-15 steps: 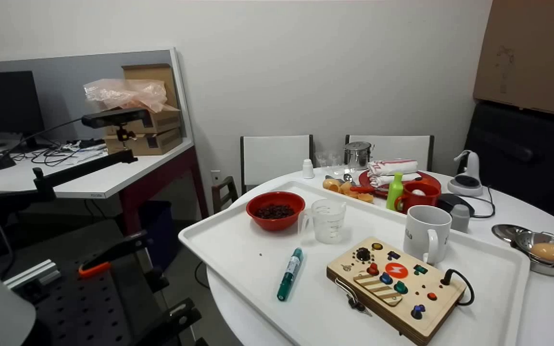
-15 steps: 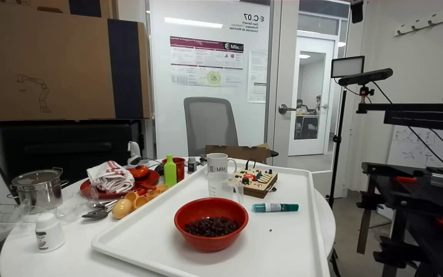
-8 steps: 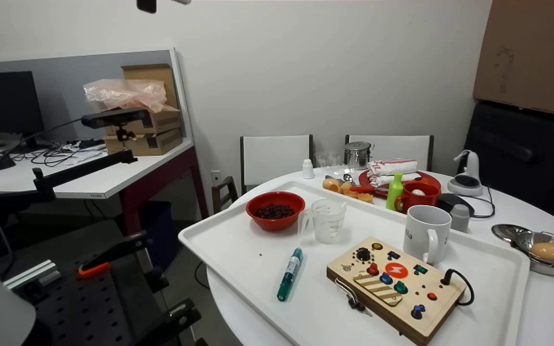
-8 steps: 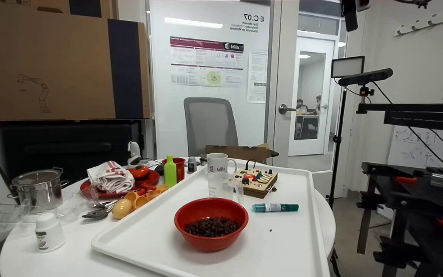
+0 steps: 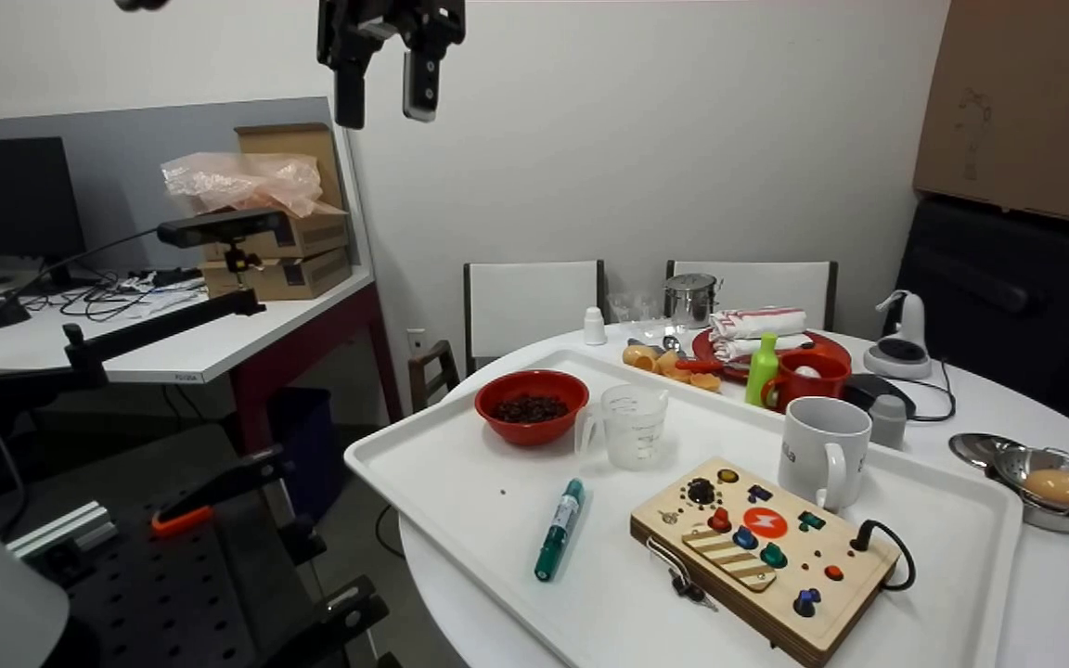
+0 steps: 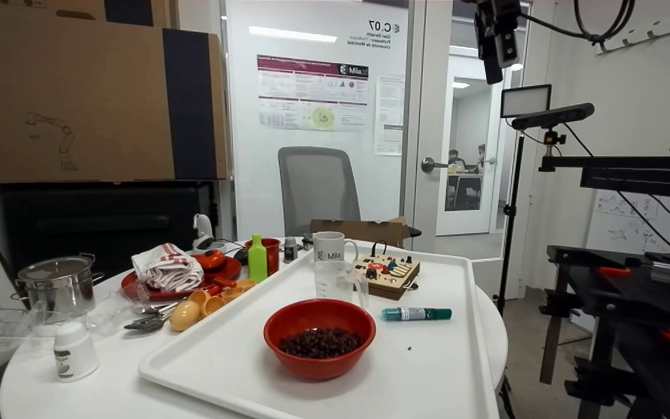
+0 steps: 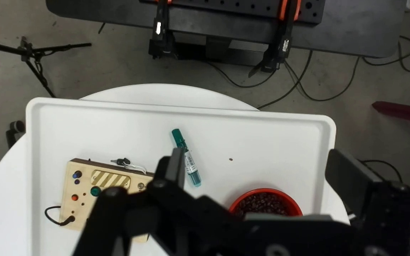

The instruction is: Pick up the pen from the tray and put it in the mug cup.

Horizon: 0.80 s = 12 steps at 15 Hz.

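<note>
Fingers (image 5: 420, 85) sit lower than a moment ago (upper left in an ext. view), wide apart, nothing held. Pen (image 5: 560, 531) lies on tray (image 5: 442, 482), lower centre; prob. light, stiff, rolly: pinch mid-barrel.

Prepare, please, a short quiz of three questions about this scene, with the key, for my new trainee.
1. True or false: the pen lies on the tray, outside the mug cup.
2. How does the pincer stand? a) shut on the pen; b) open; c) shut, holding nothing.
3. Which word can you read on the mug cup in an exterior view?

Key: 1. True. 2. b. 3. Mila.
</note>
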Each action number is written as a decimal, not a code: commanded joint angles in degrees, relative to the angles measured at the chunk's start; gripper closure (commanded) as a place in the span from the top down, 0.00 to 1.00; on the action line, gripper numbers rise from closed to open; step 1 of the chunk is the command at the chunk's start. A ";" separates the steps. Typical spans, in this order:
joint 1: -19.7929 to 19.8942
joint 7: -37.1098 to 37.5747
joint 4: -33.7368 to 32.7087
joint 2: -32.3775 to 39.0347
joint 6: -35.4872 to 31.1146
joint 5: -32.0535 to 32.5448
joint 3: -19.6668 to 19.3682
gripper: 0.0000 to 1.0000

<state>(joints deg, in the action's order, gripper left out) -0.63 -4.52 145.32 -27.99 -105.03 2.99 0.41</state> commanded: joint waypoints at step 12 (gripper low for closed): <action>-2.21 -7.31 1.26 11.71 -11.24 -1.55 -0.70 1.00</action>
<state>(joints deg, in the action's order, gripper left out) -1.76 -8.96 146.38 -21.86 -111.02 1.95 0.14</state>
